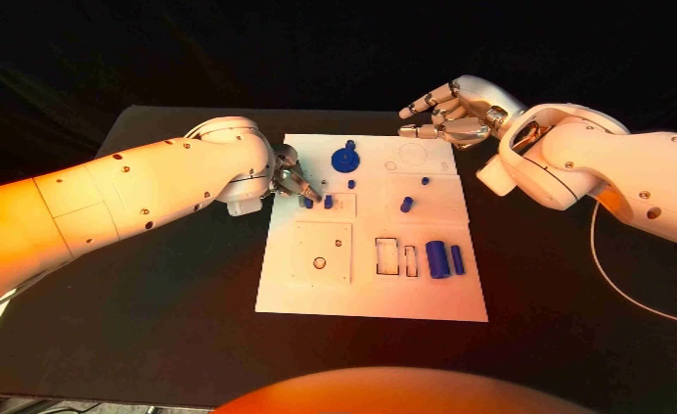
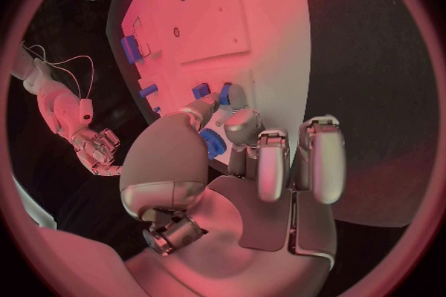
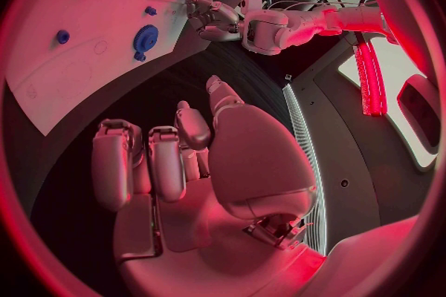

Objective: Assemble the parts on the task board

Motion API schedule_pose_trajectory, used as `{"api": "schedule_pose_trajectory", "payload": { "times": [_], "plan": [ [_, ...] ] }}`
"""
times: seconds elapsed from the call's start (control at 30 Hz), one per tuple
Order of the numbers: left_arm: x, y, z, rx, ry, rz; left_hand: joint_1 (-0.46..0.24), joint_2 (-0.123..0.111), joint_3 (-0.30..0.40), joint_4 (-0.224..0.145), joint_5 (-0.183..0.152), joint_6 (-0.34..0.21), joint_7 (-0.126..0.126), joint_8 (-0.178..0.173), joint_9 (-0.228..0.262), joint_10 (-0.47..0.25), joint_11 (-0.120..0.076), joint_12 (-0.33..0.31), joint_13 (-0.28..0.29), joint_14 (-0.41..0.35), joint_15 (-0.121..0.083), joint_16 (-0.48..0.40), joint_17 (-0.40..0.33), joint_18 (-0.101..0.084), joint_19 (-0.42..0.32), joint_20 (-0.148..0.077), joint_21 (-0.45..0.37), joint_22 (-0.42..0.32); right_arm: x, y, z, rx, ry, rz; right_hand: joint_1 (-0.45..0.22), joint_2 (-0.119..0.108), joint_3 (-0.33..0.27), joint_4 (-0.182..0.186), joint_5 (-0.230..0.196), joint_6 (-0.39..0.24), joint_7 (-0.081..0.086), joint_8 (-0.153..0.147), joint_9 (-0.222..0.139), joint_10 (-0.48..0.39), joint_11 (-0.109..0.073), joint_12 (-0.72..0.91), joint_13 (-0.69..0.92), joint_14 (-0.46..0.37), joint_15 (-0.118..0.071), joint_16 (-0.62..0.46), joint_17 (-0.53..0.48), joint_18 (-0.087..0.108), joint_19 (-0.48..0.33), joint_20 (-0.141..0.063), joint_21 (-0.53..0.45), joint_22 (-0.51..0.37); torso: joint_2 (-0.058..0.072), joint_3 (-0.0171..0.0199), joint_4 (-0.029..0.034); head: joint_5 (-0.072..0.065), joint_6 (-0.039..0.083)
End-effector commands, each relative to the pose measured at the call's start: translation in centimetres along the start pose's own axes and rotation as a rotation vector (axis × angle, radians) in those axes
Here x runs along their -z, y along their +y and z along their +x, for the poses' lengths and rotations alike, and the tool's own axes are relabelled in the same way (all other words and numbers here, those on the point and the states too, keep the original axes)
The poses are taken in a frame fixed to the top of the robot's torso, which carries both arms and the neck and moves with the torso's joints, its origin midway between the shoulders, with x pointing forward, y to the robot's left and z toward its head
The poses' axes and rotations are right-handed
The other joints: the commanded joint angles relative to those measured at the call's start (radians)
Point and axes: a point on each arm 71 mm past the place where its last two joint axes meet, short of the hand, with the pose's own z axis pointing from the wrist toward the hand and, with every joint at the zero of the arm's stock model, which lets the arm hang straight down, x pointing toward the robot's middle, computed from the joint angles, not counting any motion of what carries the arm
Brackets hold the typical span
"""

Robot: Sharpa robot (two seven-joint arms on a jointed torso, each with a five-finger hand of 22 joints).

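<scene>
Your left hand point(image 1: 290, 182) pinches a small blue part point(image 1: 306, 202) at the white board's point(image 1: 370, 297) left edge, your right hand point(image 1: 449, 113) hovers empty and curled; most parts look unplaced.

We see the white task board point(image 1: 370, 287) lying flat mid-table. On it, a blue round gear-like part point(image 1: 344, 160) sits near the far edge, small blue pegs point(image 1: 406, 204) stand around the middle, and two blue cylinders point(image 1: 437, 258) lie side by side toward the near right.
</scene>
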Motion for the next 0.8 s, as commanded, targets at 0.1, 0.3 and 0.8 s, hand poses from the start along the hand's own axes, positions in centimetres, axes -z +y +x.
{"api": "schedule_pose_trajectory", "payload": {
  "times": [0.1,0.3,0.8],
  "plan": [
    [-0.2,0.6,0.4,0.0,0.019,-0.034,-0.01,-0.001,-0.099,0.03,-0.006,0.007,0.004,-0.013,-0.006,-0.001,0.001,-0.004,0.001,0.107,-0.008,0.003,0.263,-0.014,0.056,-0.005,0.003,0.173,0.0,0.1,0.2,0.003,0.019,-0.01,-0.007,0.002,-0.004,0.004,0.006,0.009,-0.001,-0.004,-0.001,-0.004,0.0,-0.003,-0.002,0.064,-0.009,-0.007,0.074,0.01,-0.008,0.0,-0.004,-0.002,0.0,0.0008,-0.0004,-0.001,0.002],
    [0.1,0.6,0.1,0.017,-0.017,-0.03,-0.002,0.013,-0.158,0.054,-0.005,0.012,0.003,-0.016,-0.009,0.001,0.0,-0.002,0.004,0.107,-0.009,0.003,0.263,-0.015,0.059,-0.006,0.007,0.178,0.0,0.1,0.3,0.003,0.027,-0.011,-0.009,0.003,-0.004,0.005,0.006,0.009,-0.001,-0.004,-0.001,-0.005,0.0,-0.004,-0.003,0.063,-0.009,-0.007,0.073,0.01,-0.008,0.0,-0.005,-0.003,0.001,-0.0004,-0.0006,-0.003,0.003],
    [0.8,0.9,-1.3,0.212,-0.19,0.066,-0.005,0.041,-0.343,0.187,-0.13,0.003,0.006,-0.024,-0.015,-0.013,0.002,-0.024,-0.017,0.107,-0.009,0.003,0.263,-0.008,0.047,-0.007,-0.018,0.156,-0.1,0.1,0.3,0.003,0.031,-0.009,-0.01,0.004,-0.005,0.006,0.006,0.008,0.0,-0.005,-0.001,-0.004,0.0,-0.003,-0.002,0.063,-0.009,-0.008,0.073,0.01,-0.009,0.0,-0.005,-0.003,0.001,-0.001,0.0,-0.008,0.006]
  ]
}}
